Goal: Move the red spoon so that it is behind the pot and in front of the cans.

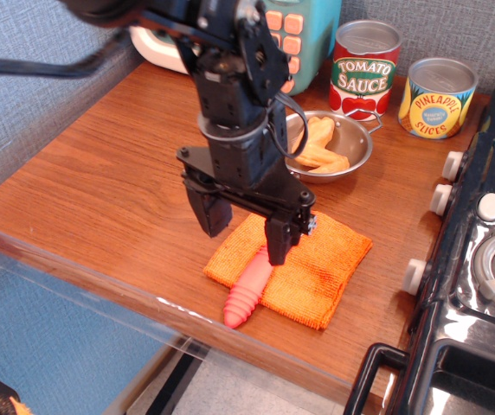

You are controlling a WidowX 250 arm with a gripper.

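Two tins (401,80) stand at the back of my brown wooden bench (100,181), before a grey wall. My black gripper (243,233) hangs open, holding nothing, over the ribbed pinkish-red plastic spoon (246,292) on the orange cloth (312,268), well short of the shiny steel pot (356,151).

red spoon (247,294) lying on orange cloth, pot (338,151) behind it, cans (364,69) rearmost
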